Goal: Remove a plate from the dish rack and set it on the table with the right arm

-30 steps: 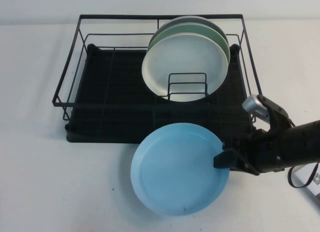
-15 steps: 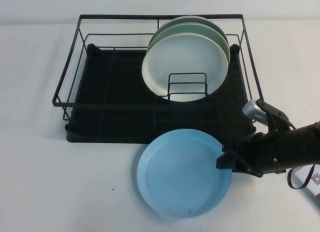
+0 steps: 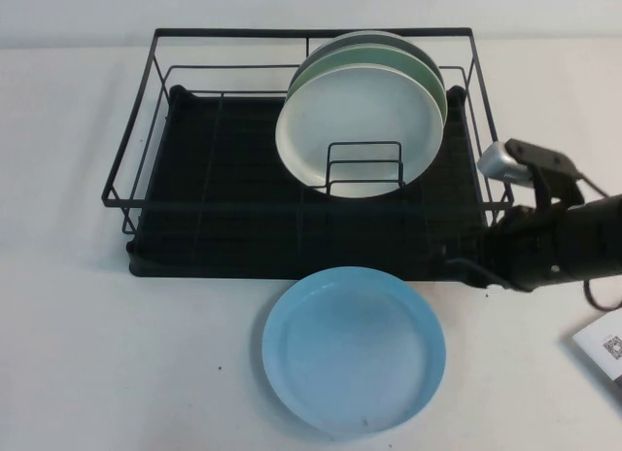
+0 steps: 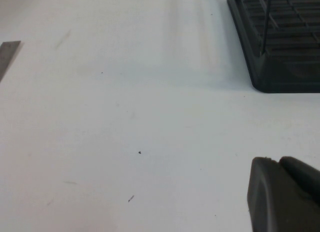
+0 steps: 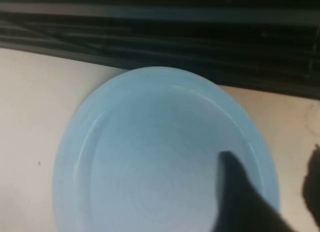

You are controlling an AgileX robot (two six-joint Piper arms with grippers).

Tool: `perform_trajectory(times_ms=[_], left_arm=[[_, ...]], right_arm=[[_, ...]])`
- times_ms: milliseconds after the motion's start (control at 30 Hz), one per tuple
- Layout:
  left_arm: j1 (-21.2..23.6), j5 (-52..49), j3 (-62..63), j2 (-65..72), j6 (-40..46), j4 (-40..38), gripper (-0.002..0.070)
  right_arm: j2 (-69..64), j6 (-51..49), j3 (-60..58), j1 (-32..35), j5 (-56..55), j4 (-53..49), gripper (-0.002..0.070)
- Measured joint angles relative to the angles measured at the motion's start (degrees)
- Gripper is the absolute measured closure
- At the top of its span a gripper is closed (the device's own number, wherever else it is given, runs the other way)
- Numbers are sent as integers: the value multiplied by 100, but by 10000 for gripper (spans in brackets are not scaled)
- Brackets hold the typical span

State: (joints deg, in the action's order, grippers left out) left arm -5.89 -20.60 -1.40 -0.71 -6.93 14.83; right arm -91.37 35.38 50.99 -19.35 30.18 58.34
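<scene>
On the table [image 3: 87, 354], just in front of the dish rack [image 3: 136, 159], the plate [image 3: 354, 349] is lying flat and face up, its far rim almost touching the rack's black tray base — a sign, I judge, that the placing is essentially done. The right gripper [image 3: 465, 272] is hanging to the right of the plate near the rack's front right corner, apart from the rim and gripping nothing; its fingers are standing spread, with one dark finger [image 5: 240, 192] crossing over the plate's edge in the right wrist view and the other only peeking in at the frame's border. That spread, clear of the rim, is probably letting the arm pull away without dragging the plate. A cream-white plate [image 3: 355, 130] and green plates [image 3: 428, 77] are standing upright between the wire dividers in the rack. Only the left wrist view is showing the left gripper [image 4: 285, 194], parked low over bare table near a corner of the rack's base — the high view is not catching it at all, and its fingers are together, holding nothing.
</scene>
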Motion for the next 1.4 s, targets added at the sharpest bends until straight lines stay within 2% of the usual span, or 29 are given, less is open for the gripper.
perform_trajectory(times_ms=[167, 233, 300, 600, 767, 1000, 1100, 1300, 1400], left_arm=[[0, 0, 0, 0, 0, 0, 680], [0, 0, 0, 0, 0, 0, 680], [0, 0, 0, 0, 0, 0, 680], [0, 0, 0, 0, 0, 0, 680], [0, 0, 0, 0, 0, 0, 680], [0, 0, 0, 0, 0, 0, 680], [0, 0, 0, 0, 0, 0, 680], [0, 0, 0, 0, 0, 0, 680], [0, 0, 0, 0, 0, 0, 680]], right_arm=[[864, -643, 34, 24, 326, -1322, 599], [1224, -958, 34, 26, 550, -1759, 652], [1618, -1222, 34, 36, 791, -2181, 674], [3310, -1516, -582, 36, 1358, -2828, 692], [4000, -1516, -1017, 36, 1182, -2940, 694], [4964, -1516, -2327, 36, 112, -3252, 694], [5333, -1516, -3137, 63, -799, -3453, 694], [6606, -1516, -4769, 758, -2614, -3559, 694], [7381, -1516, -5206, 1079, -2833, -3559, 694]])
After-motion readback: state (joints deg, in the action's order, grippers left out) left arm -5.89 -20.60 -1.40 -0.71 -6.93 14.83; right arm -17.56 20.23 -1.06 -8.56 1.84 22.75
